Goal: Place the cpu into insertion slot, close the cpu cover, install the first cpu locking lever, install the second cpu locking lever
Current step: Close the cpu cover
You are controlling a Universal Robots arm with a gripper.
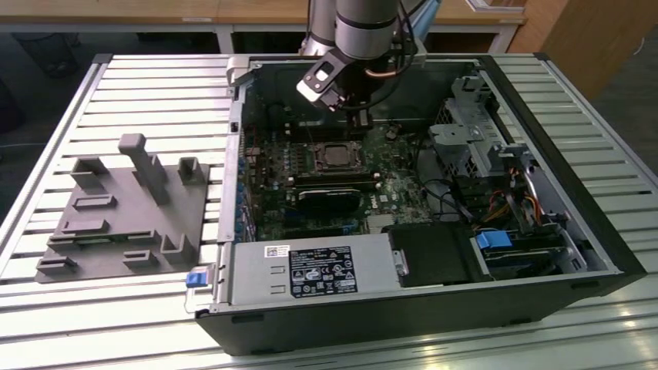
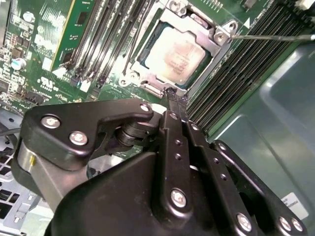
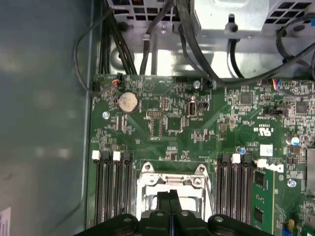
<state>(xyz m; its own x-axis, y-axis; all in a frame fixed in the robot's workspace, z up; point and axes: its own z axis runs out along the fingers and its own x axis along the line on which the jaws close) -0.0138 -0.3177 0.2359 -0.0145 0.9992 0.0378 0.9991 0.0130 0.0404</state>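
Note:
The cpu [image 2: 174, 53], pale silver-grey, lies in the insertion slot [image 1: 334, 156] on the green motherboard. The silver cpu cover [image 2: 197, 22] lies flat around it, and its frame also appears in the first wrist view [image 3: 173, 180]. A thin metal locking lever [image 2: 270, 36] juts from one socket corner across the memory slots. My gripper [image 2: 172, 93] is shut with nothing between its black fingers. Its tips hover at the socket's rim, just off the cover's edge; I cannot tell whether they touch. It hangs just behind the socket in the exterior view [image 1: 358, 117] and over the socket frame in the first wrist view [image 3: 171, 195].
Long black memory slots [image 3: 110, 189] flank the socket on both sides. A memory module and the power supply [image 1: 308, 271] sit nearer the case front. A drive cage [image 1: 473, 131] and cables [image 1: 514, 204] are at the exterior view's right. A grey fixture [image 1: 123, 208] stands outside the case.

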